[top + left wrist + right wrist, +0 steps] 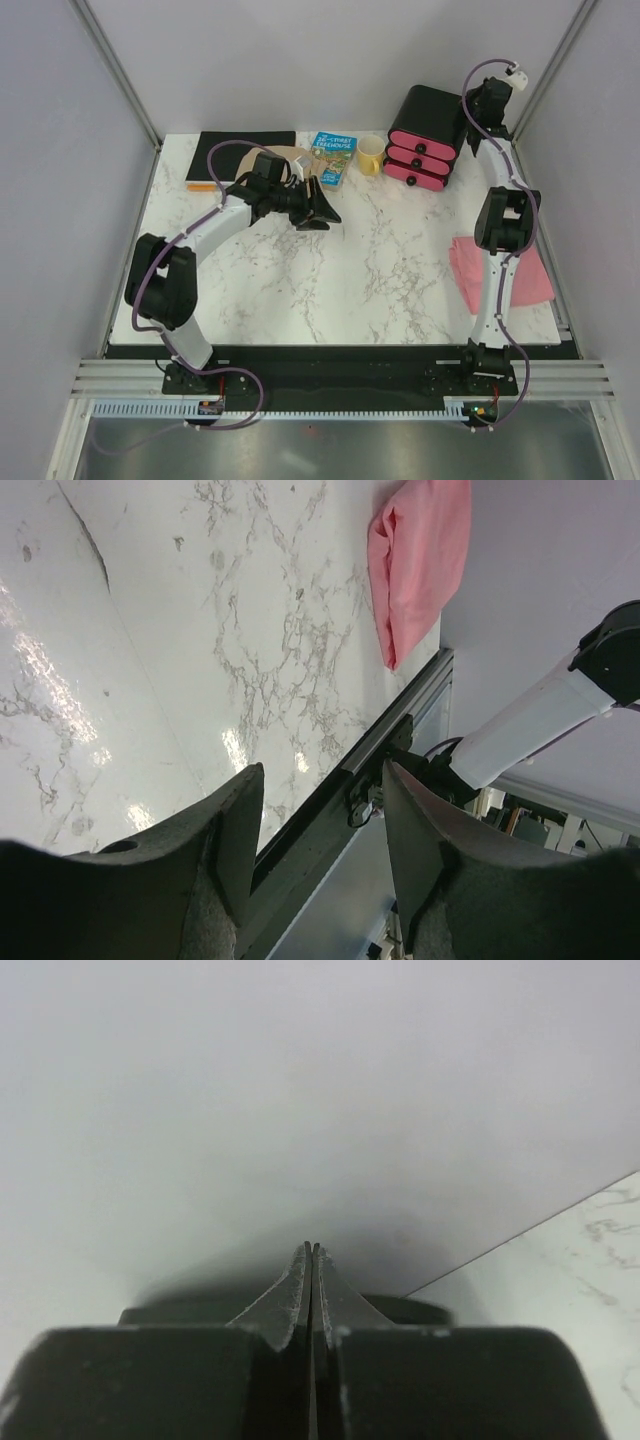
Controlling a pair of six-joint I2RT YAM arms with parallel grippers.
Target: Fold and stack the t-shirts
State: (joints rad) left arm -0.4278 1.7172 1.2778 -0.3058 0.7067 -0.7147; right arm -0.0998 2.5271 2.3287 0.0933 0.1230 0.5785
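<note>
While the left tool (322, 775) gapes empty, the right tool (312, 1250), seemingly facing a wall (300, 1080), is pressed together.

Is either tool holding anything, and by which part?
Nothing is held. The left tool is open and empty; the right tool is shut on nothing.

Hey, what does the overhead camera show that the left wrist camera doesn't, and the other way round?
Only the overhead view: the drawer box, yellow mug and book along the far edge. Only the left wrist view: the left gripper seen close up, jaws wide apart with nothing between them. Both: the pink t-shirt lying at the right edge of the marble table.
</note>
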